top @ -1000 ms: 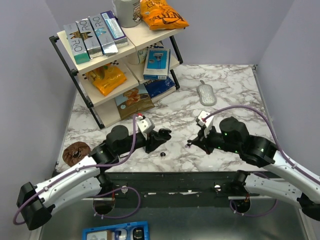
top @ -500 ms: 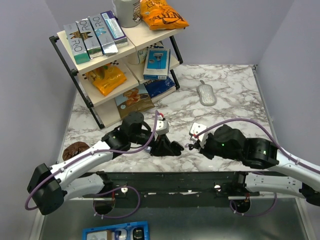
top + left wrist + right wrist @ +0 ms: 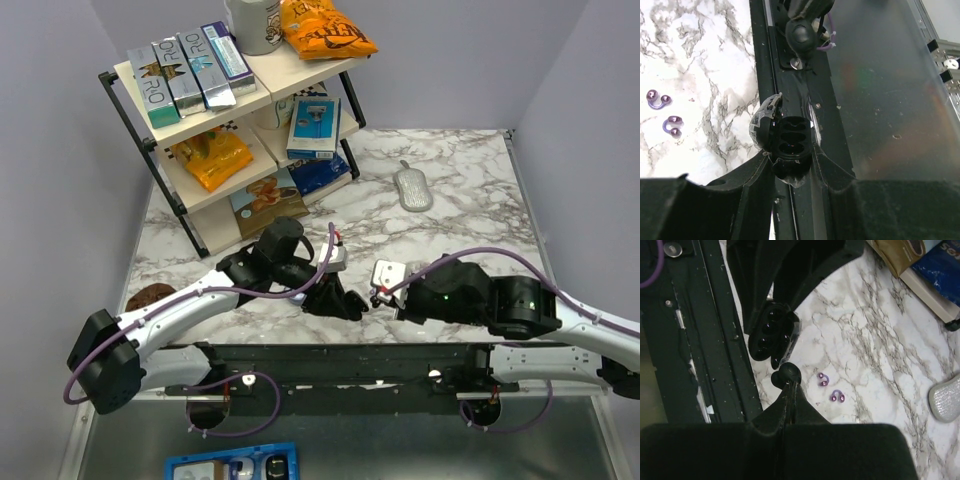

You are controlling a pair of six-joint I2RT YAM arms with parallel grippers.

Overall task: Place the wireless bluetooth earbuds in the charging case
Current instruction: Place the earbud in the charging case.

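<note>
Left arm's fingers (image 3: 757,167) clench the charging case (image 3: 790,137) at lower centre of the overhead view. It hangs over the black rail (image 3: 767,65) with its lid open and wells exposed, probably as a steady target. Right arm's fingers (image 3: 790,402) are clamped on a black earbud (image 3: 786,374), just beside the case rim.

Purple earbuds (image 3: 822,379) lie loose on the bench (image 3: 875,340), near. The left fingers crowd the approach. Shelf rack (image 3: 215,120) and pale oval object (image 3: 413,188) sit well apart.

The left arm (image 3: 190,310) is stretching across toward the right, its pincer (image 3: 789,155) clamping a black case (image 3: 790,137). The right arm (image 3: 530,310) is raised, its pincer (image 3: 788,387) pinching a black earbud (image 3: 785,374) just beside the left pincer, tips facing.
</note>
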